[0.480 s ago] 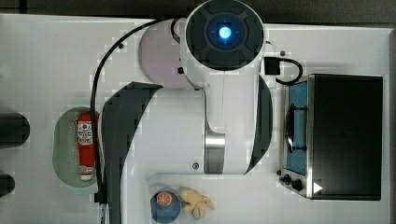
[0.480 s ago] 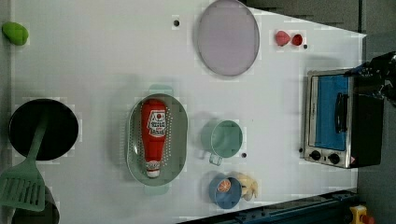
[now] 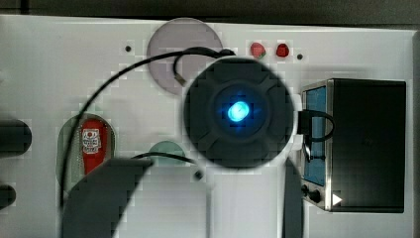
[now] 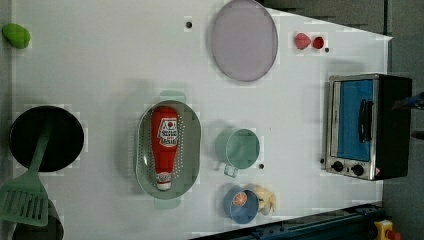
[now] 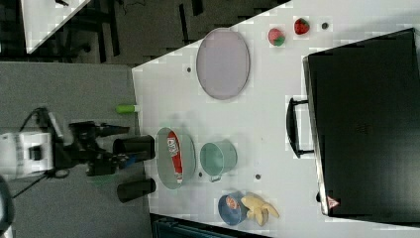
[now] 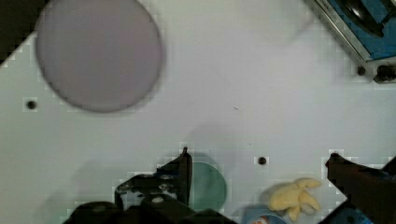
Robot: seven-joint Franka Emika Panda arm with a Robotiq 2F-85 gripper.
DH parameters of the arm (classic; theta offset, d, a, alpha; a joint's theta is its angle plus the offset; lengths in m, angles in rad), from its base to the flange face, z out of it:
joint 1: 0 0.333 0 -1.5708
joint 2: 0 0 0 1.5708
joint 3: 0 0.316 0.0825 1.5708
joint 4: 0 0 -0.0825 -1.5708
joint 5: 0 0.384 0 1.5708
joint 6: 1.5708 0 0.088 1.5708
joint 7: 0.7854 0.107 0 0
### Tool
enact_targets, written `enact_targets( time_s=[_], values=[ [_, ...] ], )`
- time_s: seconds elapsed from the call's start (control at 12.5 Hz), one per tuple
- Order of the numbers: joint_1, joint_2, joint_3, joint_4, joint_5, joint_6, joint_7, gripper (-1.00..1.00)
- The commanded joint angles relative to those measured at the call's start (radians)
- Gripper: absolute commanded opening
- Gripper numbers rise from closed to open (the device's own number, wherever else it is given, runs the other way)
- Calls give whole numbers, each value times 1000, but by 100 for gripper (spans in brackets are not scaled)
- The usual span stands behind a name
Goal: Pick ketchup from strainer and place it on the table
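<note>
The ketchup, a red squeeze bottle with a white cap, lies lengthwise inside the strainer, a pale green perforated oval basket on the white table. The top view has the ketchup in the strainer at its left, partly under the arm; the right view has the ketchup in the strainer too. In the wrist view my gripper is open, its fingers far apart, above bare table by the green cup. Nothing is between the fingers.
A lilac plate lies at the far side, two strawberries beside it. A toaster oven stands at the left view's right. A green cup, a blue bowl, a black pan and a green spatula surround the strainer.
In the top view the arm's blue-lit head has moved down toward the middle of the table and looks larger. The ketchup and strainer have not moved.
</note>
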Motion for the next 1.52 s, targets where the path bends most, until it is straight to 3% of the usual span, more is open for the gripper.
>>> enact_targets(
  time_s=[0.08,0.8,1.28,1.52],
  values=[
    [23,38,113,12,15,12,41,100],
    [43,174,512,-33,14,129,58,100],
    [48,295,643,-254,4,531,78,100],
    [53,371,642,-366,-78,756,80,100]
  ],
)
